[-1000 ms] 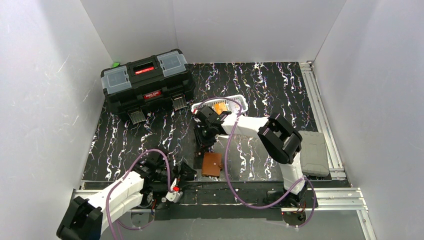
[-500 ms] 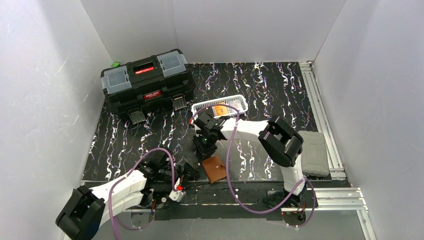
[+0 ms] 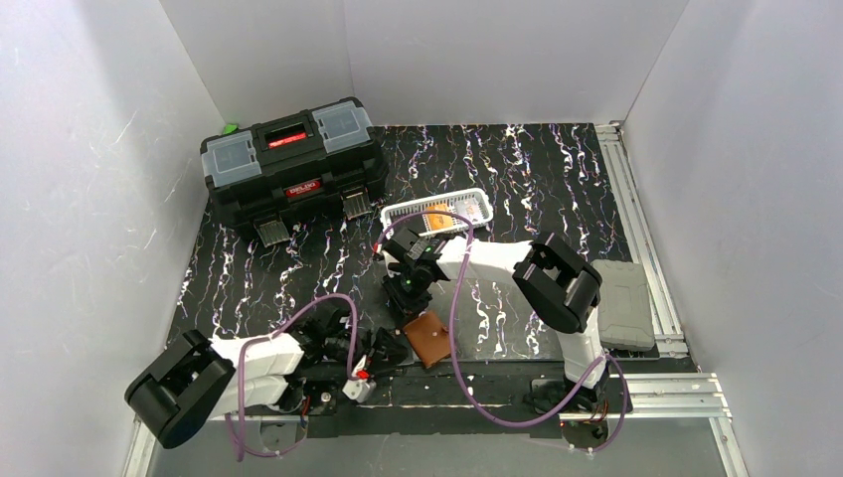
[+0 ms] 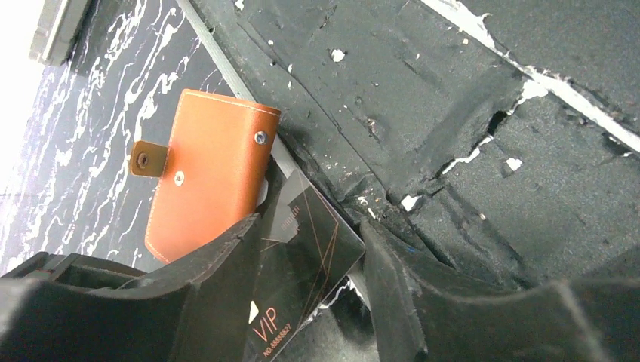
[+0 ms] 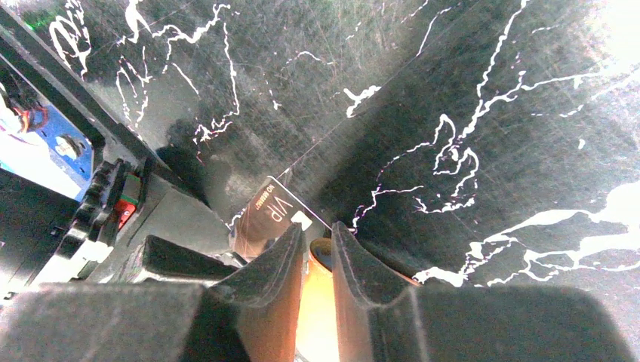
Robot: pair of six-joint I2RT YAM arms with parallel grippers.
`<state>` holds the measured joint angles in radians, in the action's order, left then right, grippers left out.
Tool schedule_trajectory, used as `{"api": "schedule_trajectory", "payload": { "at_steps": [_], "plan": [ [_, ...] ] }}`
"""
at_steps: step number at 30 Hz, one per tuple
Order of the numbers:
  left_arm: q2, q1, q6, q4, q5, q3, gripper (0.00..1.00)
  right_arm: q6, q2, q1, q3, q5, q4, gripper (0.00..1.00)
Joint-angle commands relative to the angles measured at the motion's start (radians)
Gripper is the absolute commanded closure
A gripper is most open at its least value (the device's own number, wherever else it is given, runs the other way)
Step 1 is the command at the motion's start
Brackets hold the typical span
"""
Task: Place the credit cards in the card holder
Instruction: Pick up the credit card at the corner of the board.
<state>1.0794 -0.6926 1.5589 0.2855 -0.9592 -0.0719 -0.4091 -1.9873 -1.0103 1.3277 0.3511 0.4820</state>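
Observation:
The brown leather card holder (image 3: 429, 340) lies shut near the table's front edge, its snap tab showing in the left wrist view (image 4: 207, 181). My right gripper (image 3: 413, 303) comes down from behind and is shut on the holder's far edge; orange leather (image 5: 317, 302) fills the narrow gap at my right gripper (image 5: 318, 230). My left gripper (image 3: 386, 348) sits just left of the holder, shut on a black credit card marked VIP (image 4: 302, 256) held across its width at my left gripper (image 4: 311, 226). The card's far corner reaches the holder's side. The same card (image 5: 273, 210) shows beyond the right fingers.
A white slotted basket (image 3: 398, 211) with orange cards (image 3: 434, 219) stands behind the right gripper. A big black toolbox (image 3: 293, 164) is at the back left. A grey case (image 3: 621, 303) lies at the right. Black foam and a metal rail (image 4: 423, 113) border the front edge.
My left arm has dropped lower and slid right, bringing the black card up against the holder while its jaws narrowed. The holder has turned slightly under the right gripper.

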Motion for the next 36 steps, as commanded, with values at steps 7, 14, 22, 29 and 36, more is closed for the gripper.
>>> {"api": "schedule_trajectory", "payload": {
  "at_steps": [7, 14, 22, 29, 36],
  "plan": [
    [-0.142, 0.0, -0.037, 0.057, 0.211, 0.018, 0.62, 0.052, -0.044, -0.01, 0.009, -0.035, 0.067, 0.73],
    [-0.416, 0.0, -0.08, -0.145, 0.211, -0.002, 0.66, 0.053, -0.048, -0.008, 0.039, -0.051, 0.07, 0.73],
    [-0.295, -0.001, -0.107, -0.028, 0.256, -0.014, 0.7, 0.049, -0.056, -0.007, 0.063, -0.062, 0.08, 0.73],
    [-0.251, -0.001, -0.097, -0.024, 0.248, -0.019, 0.72, 0.044, -0.052, 0.007, 0.068, -0.067, 0.079, 0.73],
    [-0.314, -0.001, -0.107, -0.077, 0.226, -0.02, 0.87, 0.034, -0.041, 0.055, 0.083, -0.069, 0.07, 0.71]
  ]
}}
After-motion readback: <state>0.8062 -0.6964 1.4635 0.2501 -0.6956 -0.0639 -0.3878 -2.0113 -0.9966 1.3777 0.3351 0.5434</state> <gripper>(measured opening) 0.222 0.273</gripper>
